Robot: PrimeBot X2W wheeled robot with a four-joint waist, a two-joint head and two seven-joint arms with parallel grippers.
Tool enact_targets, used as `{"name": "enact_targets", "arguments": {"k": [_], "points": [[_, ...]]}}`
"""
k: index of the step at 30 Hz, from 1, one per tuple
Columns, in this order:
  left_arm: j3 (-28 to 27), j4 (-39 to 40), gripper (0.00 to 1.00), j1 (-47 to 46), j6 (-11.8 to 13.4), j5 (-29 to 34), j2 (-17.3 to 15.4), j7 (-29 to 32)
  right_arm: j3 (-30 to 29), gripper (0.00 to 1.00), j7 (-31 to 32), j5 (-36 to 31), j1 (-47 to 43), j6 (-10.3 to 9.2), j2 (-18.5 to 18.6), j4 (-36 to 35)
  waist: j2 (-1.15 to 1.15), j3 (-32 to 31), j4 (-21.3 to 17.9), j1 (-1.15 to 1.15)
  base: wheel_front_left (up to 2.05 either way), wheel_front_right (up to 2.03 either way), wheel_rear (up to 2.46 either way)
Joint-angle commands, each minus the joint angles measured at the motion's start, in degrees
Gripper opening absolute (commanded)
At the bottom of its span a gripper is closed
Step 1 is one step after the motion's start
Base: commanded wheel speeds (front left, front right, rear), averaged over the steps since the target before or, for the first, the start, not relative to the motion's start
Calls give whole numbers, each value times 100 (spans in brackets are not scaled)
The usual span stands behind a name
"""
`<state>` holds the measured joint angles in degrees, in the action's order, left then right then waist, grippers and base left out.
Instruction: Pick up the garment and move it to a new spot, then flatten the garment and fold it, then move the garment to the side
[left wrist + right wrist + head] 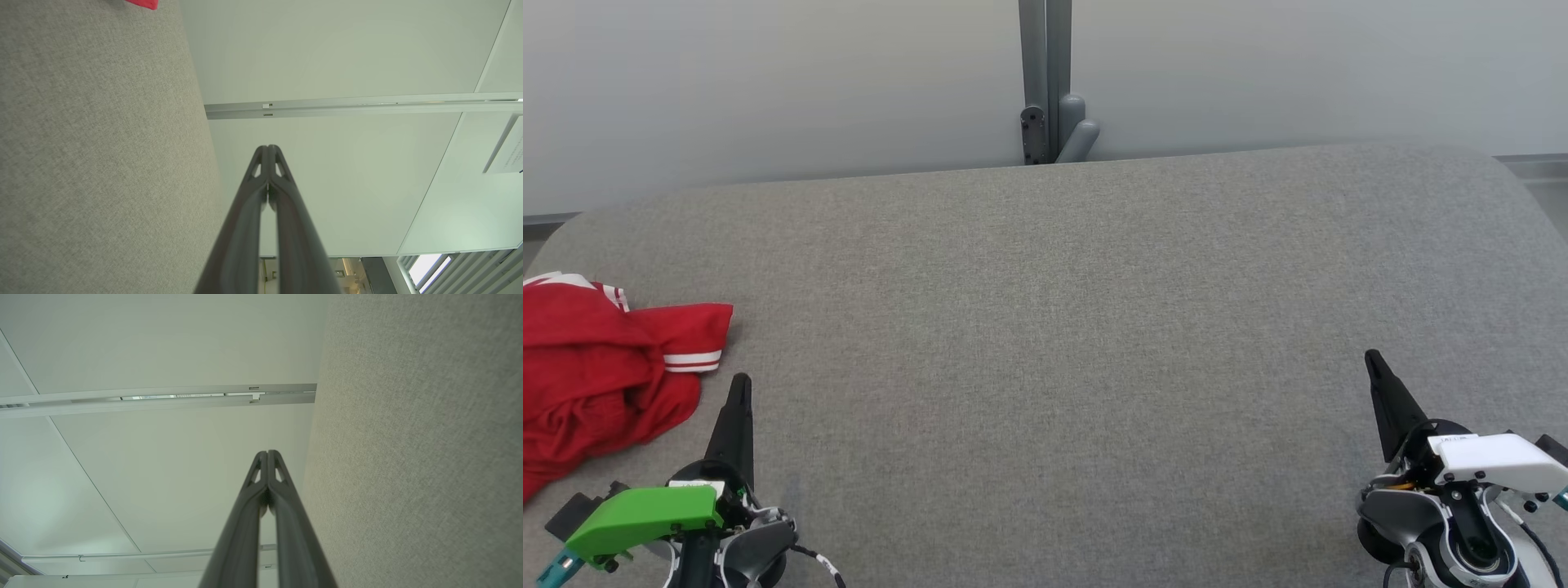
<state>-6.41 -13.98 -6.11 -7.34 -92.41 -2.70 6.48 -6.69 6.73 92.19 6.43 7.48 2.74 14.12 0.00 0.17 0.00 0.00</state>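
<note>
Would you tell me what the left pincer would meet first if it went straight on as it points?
Probably nothing on the table: the left pincer aims just past the red garment, toward the pale wall behind.

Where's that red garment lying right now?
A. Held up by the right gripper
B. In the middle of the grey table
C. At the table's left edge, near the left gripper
C: the garment lies crumpled at the table's left edge, beside the shut left gripper.

Layout: garment point(600, 367) at far left of table point(1045, 327)
It lies on the table's left edge, just beside the left gripper point(740, 380) and left of it. The right gripper point(1372, 358) is well apart, near right — post point(1045, 82) behind the far edge, centre.
</note>
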Motion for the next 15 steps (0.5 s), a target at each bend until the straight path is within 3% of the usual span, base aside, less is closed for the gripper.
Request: {"name": "enact_targets", "arguments": {"k": [1,15], "points": [[-15,9,0,-20,-37,-5,-34,8,-8,0,5,40,-40,2,26,-27,0,0,0,0,0,0,0],[-15,9,0,-20,-38,-5,-35,8,-7,0,4,40,-40,2,26,-27,0,0,0,0,0,0,0]]}}
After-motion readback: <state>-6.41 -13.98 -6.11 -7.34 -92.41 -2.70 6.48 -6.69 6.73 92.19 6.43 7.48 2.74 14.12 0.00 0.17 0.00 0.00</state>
